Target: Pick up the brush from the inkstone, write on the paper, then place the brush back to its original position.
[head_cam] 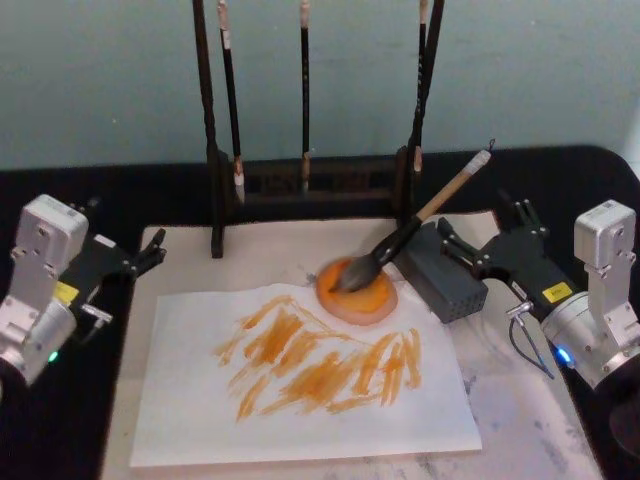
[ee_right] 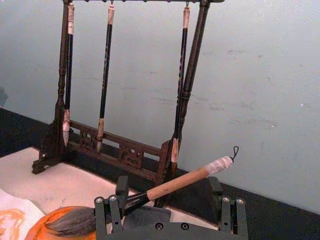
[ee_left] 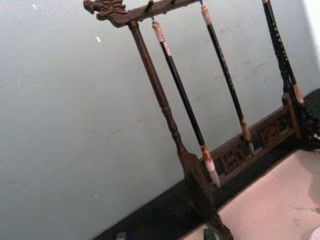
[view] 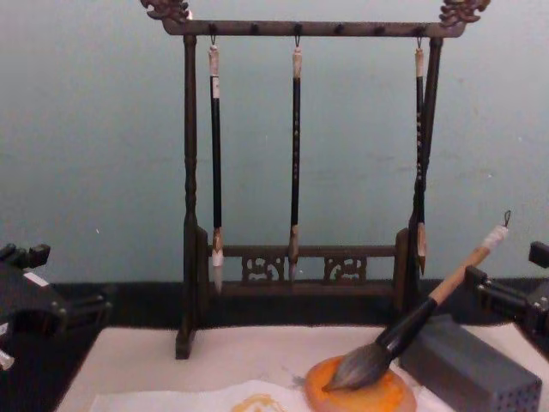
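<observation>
Our left gripper (head_cam: 152, 252) hangs open and empty at the mat's (head_cam: 270, 255) left edge. One paper (head_cam: 300, 400) carries orange strokes. Behind it, three thin brushes (head_cam: 304, 95) hang on one rack (head_cam: 212, 130). The brush (head_cam: 400, 240), grey-bristled with a tan handle, rests tip-down on the orange inkstone (head_cam: 357, 296), leaning on a grey block (head_cam: 445, 275). Our right gripper (head_cam: 475, 250) gapes wide just beyond, touching nothing.
</observation>
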Available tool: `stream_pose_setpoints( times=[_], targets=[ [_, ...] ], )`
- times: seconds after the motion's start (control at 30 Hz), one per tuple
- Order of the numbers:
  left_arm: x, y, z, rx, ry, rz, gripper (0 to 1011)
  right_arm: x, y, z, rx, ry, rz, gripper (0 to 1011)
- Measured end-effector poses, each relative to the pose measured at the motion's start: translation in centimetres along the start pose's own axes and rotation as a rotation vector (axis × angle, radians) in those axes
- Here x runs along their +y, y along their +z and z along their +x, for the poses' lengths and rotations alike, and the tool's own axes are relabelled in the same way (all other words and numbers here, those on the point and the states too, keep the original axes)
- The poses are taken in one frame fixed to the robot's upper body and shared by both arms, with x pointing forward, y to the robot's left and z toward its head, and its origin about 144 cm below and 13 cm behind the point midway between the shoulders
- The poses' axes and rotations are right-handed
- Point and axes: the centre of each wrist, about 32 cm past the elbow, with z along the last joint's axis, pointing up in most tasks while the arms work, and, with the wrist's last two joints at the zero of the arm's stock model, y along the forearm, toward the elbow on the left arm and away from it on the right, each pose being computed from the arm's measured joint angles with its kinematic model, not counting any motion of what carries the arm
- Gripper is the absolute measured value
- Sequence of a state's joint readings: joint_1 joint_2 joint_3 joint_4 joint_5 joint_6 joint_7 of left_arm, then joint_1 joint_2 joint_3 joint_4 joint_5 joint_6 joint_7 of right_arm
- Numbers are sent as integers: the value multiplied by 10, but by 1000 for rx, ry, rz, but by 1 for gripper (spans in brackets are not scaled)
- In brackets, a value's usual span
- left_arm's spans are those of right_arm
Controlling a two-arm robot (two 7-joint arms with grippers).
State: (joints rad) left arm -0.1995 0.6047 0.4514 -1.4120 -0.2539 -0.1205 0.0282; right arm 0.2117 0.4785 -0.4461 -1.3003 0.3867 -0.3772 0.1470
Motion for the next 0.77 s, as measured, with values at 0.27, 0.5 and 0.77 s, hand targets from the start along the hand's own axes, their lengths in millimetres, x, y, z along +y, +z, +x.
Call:
stream_pose_setpoints(
  times=[0.27,0.5,0.77],
  targets=[
    [0,0,0,0,0,0,1001,0,0,0,1,0,0,1000],
    [0,0,0,0,0,0,1001,0,0,0,1,0,0,1000],
    [0,0,0,0,0,0,1001,0,0,0,1,0,0,1000]
  ],
)
